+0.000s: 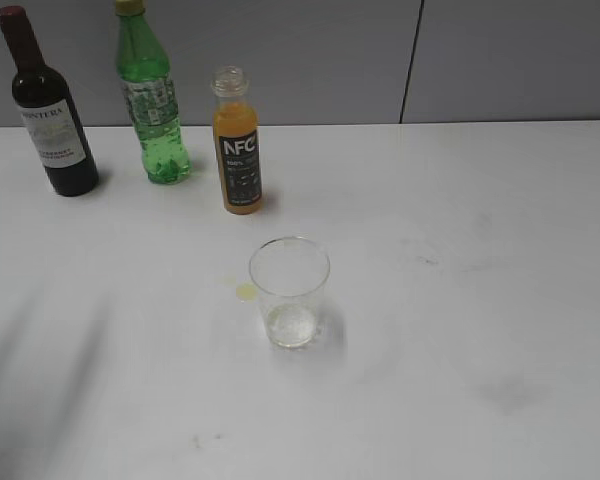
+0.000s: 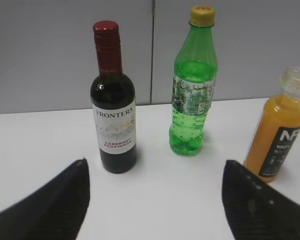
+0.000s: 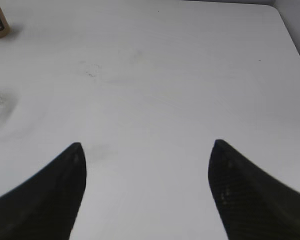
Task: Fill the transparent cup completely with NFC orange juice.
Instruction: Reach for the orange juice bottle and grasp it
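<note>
A: So, pre-grasp. Left to right: wine bottle (image 1: 50, 110), green soda bottle (image 1: 152, 100), NFC orange juice (image 1: 237, 145) with its cap off, all at the back. Transparent cup (image 1: 289, 292) stands empty mid-table, in front of the juice.

B: Grippers?

A: Left gripper (image 2: 155, 200) jaws apart, empty, facing the bottles. Right gripper (image 3: 146, 190) likewise apart over bare table (image 3: 190, 75).

B: Next?

A: Probably left shifts right onto the juice; soda stands near, so approach square. Right half is open room, edge far right.
</note>
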`<state>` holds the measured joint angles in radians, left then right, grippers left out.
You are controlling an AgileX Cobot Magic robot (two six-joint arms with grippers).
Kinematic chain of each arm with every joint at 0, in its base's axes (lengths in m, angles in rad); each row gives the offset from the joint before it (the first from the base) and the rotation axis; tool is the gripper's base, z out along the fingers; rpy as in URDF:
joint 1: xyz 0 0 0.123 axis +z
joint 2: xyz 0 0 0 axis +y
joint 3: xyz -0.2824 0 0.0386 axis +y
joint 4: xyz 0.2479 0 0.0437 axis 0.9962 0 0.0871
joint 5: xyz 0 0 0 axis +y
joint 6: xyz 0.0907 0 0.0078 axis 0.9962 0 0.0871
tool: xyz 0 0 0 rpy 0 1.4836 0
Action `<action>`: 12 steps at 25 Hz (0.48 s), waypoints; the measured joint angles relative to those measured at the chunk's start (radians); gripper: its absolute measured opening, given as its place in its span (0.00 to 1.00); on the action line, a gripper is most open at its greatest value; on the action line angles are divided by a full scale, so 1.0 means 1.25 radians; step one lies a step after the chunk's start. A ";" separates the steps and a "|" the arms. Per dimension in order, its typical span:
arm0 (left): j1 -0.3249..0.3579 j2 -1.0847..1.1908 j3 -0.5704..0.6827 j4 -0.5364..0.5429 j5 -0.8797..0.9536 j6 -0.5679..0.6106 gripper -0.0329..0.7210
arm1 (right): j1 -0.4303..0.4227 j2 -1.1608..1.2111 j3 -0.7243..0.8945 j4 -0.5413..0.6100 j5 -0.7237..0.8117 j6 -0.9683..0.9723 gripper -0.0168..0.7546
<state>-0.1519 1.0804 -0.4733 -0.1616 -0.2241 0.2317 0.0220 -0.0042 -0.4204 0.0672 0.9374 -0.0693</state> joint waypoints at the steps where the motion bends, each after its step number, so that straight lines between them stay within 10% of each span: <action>1: 0.000 0.025 0.006 0.025 -0.036 -0.039 0.87 | 0.000 0.000 0.000 0.000 0.000 0.000 0.79; 12: 0.000 0.223 0.018 0.344 -0.302 -0.262 0.85 | 0.000 0.000 0.000 0.000 0.000 0.000 0.78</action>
<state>-0.1519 1.3586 -0.4503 0.2687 -0.6020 -0.0954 0.0220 -0.0042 -0.4204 0.0672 0.9374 -0.0693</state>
